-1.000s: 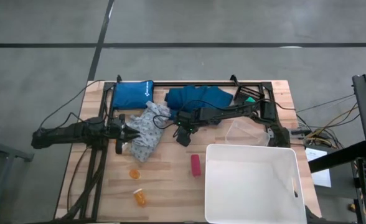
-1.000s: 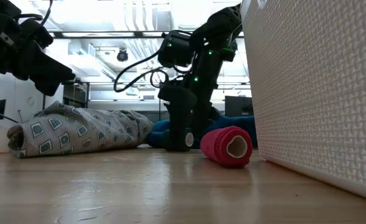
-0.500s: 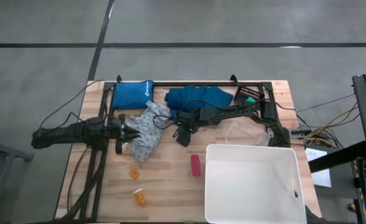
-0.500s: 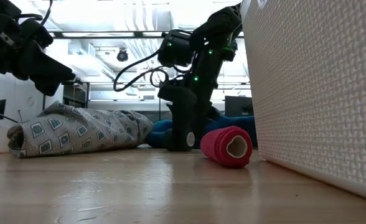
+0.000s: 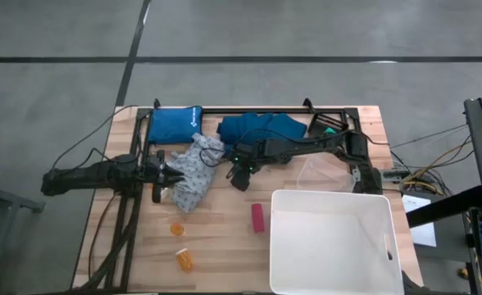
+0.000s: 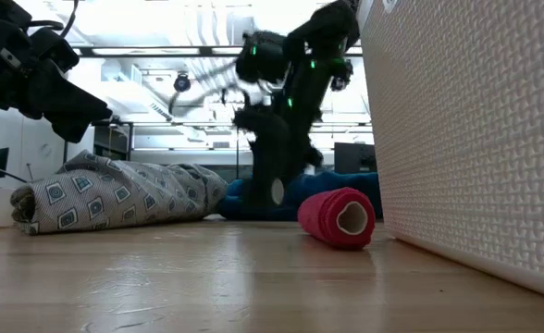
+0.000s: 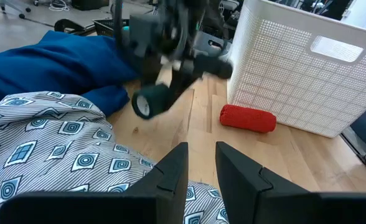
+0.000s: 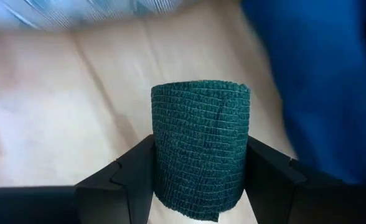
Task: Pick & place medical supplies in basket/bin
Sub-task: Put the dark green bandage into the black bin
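Note:
My right gripper (image 5: 241, 172) is shut on a dark green roll (image 8: 200, 146) near the table's middle, just in front of the dark teal cloth (image 5: 261, 129). My left gripper (image 5: 171, 174) hovers open over the left part of the pale patterned cloth (image 5: 193, 176), clear of it in the low view (image 6: 78, 111). The pink-red cylinder (image 5: 257, 217) lies on its side beside the white tub (image 5: 335, 242). Two orange pill bottles (image 5: 177, 229) (image 5: 184, 260) lie near the table's near edge. Green blocks (image 5: 327, 129) sit at the far right. My right gripper pinches the dark green roll by its curved side (image 8: 161, 155) between the two fingers (image 8: 130, 177), one on each side of it. The fingers come from above, pointing down. The roll (image 6: 274, 191) hangs just clear of the table.
A bright blue pouch (image 5: 174, 124) lies at the far left. A clear plastic container (image 5: 319, 174) sits between the right arm and the tub. The tub's wall (image 6: 476, 139) stands close beside the pink-red cylinder (image 6: 339, 217). Bare wood shows left of the tub.
My right gripper has risen a little with the dark green roll, which lay on the table a moment ago and now hangs just above it. The left arm has kept still.

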`<state>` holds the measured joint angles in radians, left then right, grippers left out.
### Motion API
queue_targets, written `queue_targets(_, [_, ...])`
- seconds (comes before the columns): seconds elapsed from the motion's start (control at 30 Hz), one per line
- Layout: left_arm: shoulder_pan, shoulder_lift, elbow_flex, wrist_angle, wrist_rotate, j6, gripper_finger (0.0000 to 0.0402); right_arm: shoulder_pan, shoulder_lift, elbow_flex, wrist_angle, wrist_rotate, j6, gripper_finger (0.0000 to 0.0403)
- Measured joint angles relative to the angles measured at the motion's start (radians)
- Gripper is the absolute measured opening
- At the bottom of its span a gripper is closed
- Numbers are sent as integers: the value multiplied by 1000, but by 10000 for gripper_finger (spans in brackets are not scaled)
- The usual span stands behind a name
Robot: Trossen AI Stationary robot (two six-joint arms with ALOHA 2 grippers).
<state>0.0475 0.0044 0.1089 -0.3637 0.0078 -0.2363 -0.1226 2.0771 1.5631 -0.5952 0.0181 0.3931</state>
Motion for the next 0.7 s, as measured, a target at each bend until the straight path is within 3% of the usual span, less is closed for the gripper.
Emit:
queue_targets(0.3, [0,0,0,0,0,0,87,-34,-145,37,-79,8,-2,196])
queue_targets(0.7, [0,0,0,0,0,0,87,-151,-341,37,-320,10,-93,196])
